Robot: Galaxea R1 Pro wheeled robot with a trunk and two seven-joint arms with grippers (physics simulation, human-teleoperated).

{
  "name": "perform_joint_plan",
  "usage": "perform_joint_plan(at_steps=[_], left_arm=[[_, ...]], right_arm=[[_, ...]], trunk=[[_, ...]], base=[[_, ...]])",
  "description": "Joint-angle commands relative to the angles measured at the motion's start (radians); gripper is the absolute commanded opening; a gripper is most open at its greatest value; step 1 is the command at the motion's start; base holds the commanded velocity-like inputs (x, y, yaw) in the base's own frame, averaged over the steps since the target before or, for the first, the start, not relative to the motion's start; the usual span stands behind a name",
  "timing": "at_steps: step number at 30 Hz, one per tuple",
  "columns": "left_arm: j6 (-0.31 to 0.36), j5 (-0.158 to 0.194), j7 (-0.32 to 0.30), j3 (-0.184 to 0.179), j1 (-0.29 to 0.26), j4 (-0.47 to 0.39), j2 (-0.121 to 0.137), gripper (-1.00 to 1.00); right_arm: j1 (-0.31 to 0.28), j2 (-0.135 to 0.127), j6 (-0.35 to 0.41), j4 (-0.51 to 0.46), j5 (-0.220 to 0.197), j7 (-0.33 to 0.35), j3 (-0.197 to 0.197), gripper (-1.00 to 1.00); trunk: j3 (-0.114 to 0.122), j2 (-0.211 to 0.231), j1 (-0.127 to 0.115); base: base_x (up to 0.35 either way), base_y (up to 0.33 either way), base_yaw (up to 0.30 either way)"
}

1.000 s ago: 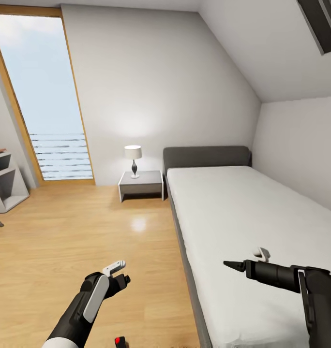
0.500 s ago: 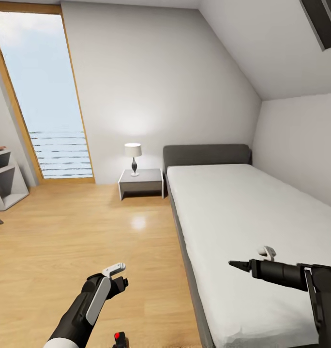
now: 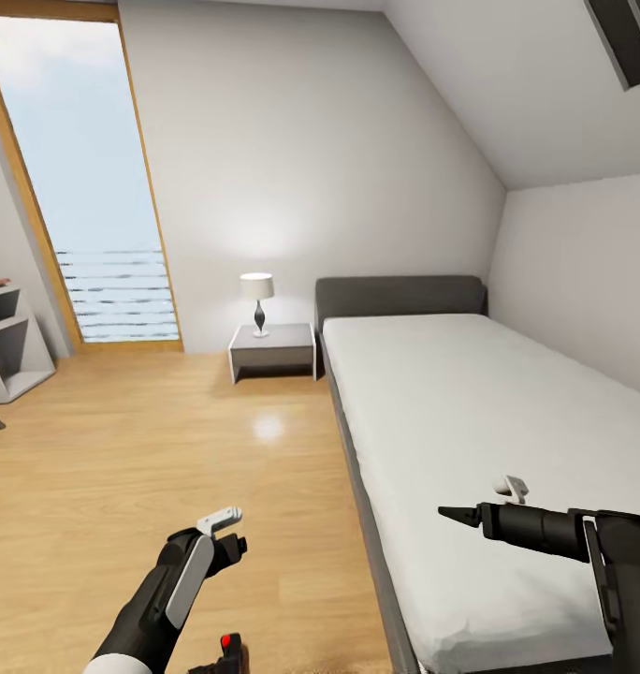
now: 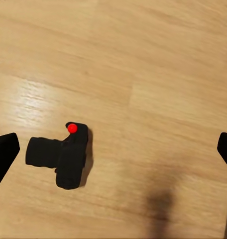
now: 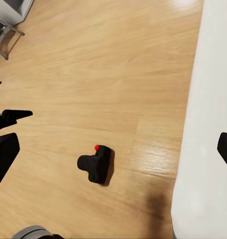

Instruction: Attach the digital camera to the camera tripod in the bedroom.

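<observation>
Small black boxy digital camera (image 4: pixel 61 155) with a red dot lying on the light wood floor (image 3: pixel 123 440), close in near the base. Right under the left gripper (image 4: pixel 113 149), jaws wide apart, lens barrel pointing sideways toward one jaw. Right gripper (image 5: pixel 113 149) farther off by the grey bed with the white mattress (image 3: pixel 451 402), jaws apart too.

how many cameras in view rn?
1. A black camera with a red button lies on the wood floor, below the left gripper, beside the bed. Others may sit outside the frames.

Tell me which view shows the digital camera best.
The left wrist view: the digital camera lies large on the wood floor, lens barrel and red button clear. The right wrist view shows it smaller; the head view catches just its top at the bottom edge.
</observation>
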Motion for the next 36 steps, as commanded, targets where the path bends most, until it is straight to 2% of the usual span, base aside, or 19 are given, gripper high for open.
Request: perform_joint_plan(at_steps=[1, 13, 16, 18, 19, 21, 27, 32, 34, 35, 36], left_arm=[[0.003, 0.011, 0.008, 0.002, -0.001, -0.002, -0.001, 1.0], [0.003, 0.012, 0.007, 0.005, -0.001, -0.004, 0.0, 1.0], [0.003, 0.012, 0.007, 0.005, -0.001, -0.004, 0.001, 1.0], [0.003, 0.012, 0.007, 0.005, -0.001, -0.004, 0.001, 1.0], [0.003, 0.012, 0.007, 0.006, -0.001, -0.004, 0.001, 1.0], [0.003, 0.012, 0.006, 0.006, -0.001, -0.004, 0.001, 1.0], [0.003, 0.012, 0.006, 0.007, -0.001, -0.002, 0.001, 1.0], [0.003, 0.012, 0.006, 0.007, -0.001, -0.001, 0.001, 1.0], [0.003, 0.012, 0.006, 0.007, -0.001, -0.001, 0.001, 1.0], [0.003, 0.012, 0.006, 0.007, -0.001, -0.001, 0.001, 1.0], [0.003, 0.012, 0.006, 0.007, -0.001, -0.001, 0.001, 1.0]], right_arm=[[-0.001, 0.0, 0.008, -0.001, 0.009, 0.01, -0.001, 1.0], [-0.001, 0.0, 0.008, 0.0, 0.007, 0.011, -0.002, 1.0], [-0.001, 0.0, 0.008, 0.0, -0.006, 0.011, -0.002, 1.0], [-0.001, 0.0, 0.008, 0.0, -0.033, 0.01, -0.001, 1.0], [-0.001, -0.005, 0.008, 0.001, -0.076, 0.01, 0.0, 1.0], [-0.001, -0.009, 0.008, 0.001, -0.1, 0.009, 0.001, 1.0], [-0.001, -0.013, 0.008, 0.0, -0.116, 0.009, 0.001, 1.0], [-0.001, -0.018, 0.008, -0.001, -0.139, 0.013, 0.005, 1.0], [-0.001, -0.023, 0.008, -0.001, -0.167, 0.014, 0.015, 1.0], [-0.001, -0.032, 0.008, -0.001, -0.206, 0.014, 0.038, 1.0], [-0.001, -0.038, 0.008, -0.001, -0.227, 0.014, 0.054, 1.0]], trunk=[[-0.004, -0.008, 0.004], [-0.042, -0.092, 0.05], [-0.051, -0.113, 0.061], [-0.058, -0.127, 0.069], [-0.061, -0.134, 0.073], [-0.067, -0.148, 0.08], [-0.086, -0.19, 0.103], [-0.105, -0.191, 0.106], [-0.113, -0.191, 0.107], [-0.117, -0.192, 0.107], [-0.121, -0.192, 0.107]], base=[[0.0, 0.0, 0.0], [0.0, 0.0, 0.0], [0.0, 0.0, 0.0], [0.0, 0.0, 0.0], [0.0, 0.0, 0.0], [0.0, 0.0, 0.0], [0.0, 0.0, 0.0], [0.0, 0.0, 0.0], [0.0, 0.0, 0.0], [0.0, 0.0, 0.0], [0.0, 0.0, 0.0]])
